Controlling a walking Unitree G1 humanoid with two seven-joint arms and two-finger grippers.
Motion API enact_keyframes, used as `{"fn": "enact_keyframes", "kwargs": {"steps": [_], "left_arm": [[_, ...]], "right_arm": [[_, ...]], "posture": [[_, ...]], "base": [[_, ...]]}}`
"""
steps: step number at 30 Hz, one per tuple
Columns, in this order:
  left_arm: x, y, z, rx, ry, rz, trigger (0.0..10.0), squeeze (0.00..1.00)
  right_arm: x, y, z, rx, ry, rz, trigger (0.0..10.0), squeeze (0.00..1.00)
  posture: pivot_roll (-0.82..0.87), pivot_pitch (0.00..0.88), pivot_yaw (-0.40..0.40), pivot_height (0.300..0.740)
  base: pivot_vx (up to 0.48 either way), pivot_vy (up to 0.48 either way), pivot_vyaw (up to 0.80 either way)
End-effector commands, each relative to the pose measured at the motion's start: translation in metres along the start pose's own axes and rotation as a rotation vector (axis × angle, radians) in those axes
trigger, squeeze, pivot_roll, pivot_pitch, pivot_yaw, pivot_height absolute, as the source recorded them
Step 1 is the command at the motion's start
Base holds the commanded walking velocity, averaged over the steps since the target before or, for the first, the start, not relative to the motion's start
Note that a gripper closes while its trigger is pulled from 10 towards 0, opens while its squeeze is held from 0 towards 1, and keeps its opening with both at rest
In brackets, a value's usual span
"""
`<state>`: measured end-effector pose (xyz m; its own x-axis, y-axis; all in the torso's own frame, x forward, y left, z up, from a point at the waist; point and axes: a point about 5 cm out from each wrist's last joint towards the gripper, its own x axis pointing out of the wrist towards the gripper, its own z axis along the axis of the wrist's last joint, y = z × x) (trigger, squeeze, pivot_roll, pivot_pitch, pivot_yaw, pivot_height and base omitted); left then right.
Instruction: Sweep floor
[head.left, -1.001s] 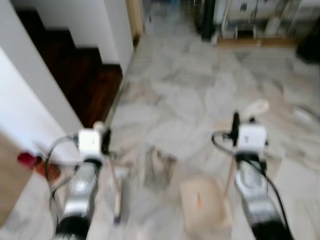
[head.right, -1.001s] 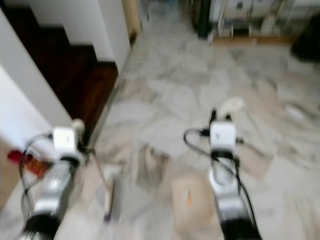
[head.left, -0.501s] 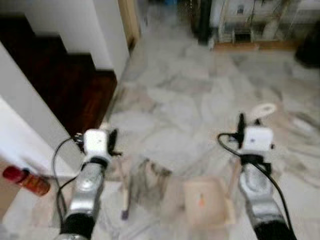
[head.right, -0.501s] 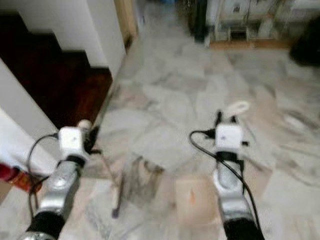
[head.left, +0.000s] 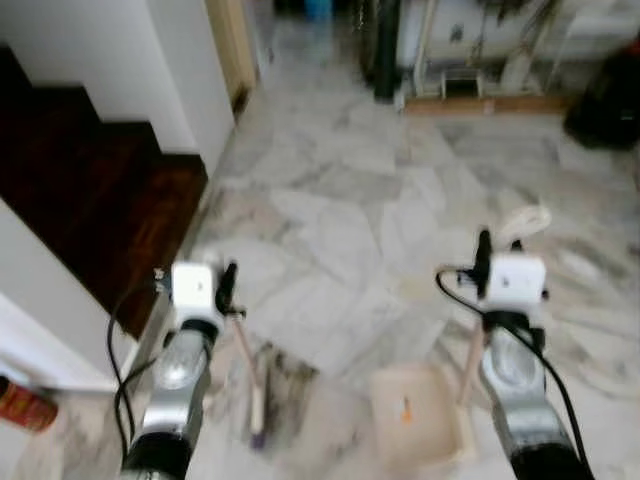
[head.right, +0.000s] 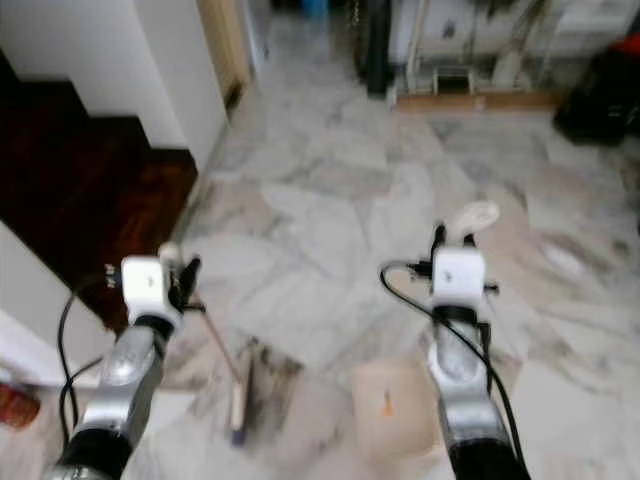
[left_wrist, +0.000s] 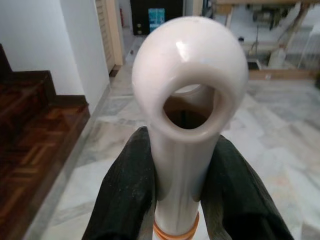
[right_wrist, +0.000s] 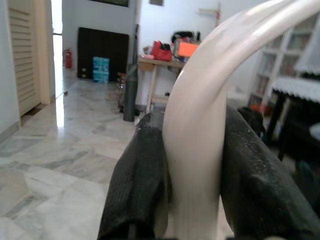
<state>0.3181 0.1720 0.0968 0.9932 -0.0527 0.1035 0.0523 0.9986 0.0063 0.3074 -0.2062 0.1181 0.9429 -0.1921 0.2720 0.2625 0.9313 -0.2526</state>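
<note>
My left gripper (left_wrist: 182, 150) is shut on the cream broom handle (left_wrist: 186, 100), just below its ring-shaped end. In the eye views the broom (head.left: 250, 375) slants down from the left gripper (head.left: 228, 285) to its head on the marble floor. My right gripper (right_wrist: 192, 150) is shut on the curved cream handle (right_wrist: 200, 100) of the dustpan. The beige dustpan (head.left: 415, 412) rests on the floor between the arms, and its handle rises past the right gripper (head.left: 484, 252) to a loop (head.left: 525, 220).
Dark wooden stairs (head.left: 90, 190) and a white wall (head.left: 180, 60) lie on my left. A red can (head.left: 22, 405) sits at the wall's foot. Shelves (head.left: 480, 50), a dark post (head.left: 385, 50) and a black bag (head.left: 605, 110) stand at the far end.
The whole picture has shifted: the camera moved, the stairs and red can slid left and down, more far room shows. Both grippers keep their hold.
</note>
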Motion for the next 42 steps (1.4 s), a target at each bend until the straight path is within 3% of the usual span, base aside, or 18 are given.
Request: {"fn": "enact_keyframes", "kwargs": {"steps": [1,13,25,42], "left_arm": [[-0.004,0.019,0.005,0.017,-0.024,0.048,10.0,0.00],[-0.022,0.036,0.000,0.078,0.002,0.034,10.0,0.00],[-0.014,0.024,0.004,0.049,-0.013,0.029,10.0,0.00],[-0.012,0.024,0.008,0.044,-0.018,0.031,10.0,0.00]], "right_arm": [[-0.001,0.007,0.005,0.017,-0.030,0.024,10.0,0.00],[-0.014,-0.002,-0.001,0.004,-0.017,0.020,10.0,0.00],[-0.006,0.003,0.010,0.023,-0.050,0.025,10.0,0.00],[-0.004,0.006,0.012,0.032,-0.050,0.018,10.0,0.00]], "posture": [[-0.02,0.025,0.035,0.740],[-0.02,0.009,0.037,0.740],[-0.03,0.053,0.043,0.740],[-0.02,0.090,0.052,0.740]], "base": [[0.356,0.000,0.00],[0.355,0.000,0.00],[0.358,0.000,0.00],[0.363,0.000,0.00]]}}
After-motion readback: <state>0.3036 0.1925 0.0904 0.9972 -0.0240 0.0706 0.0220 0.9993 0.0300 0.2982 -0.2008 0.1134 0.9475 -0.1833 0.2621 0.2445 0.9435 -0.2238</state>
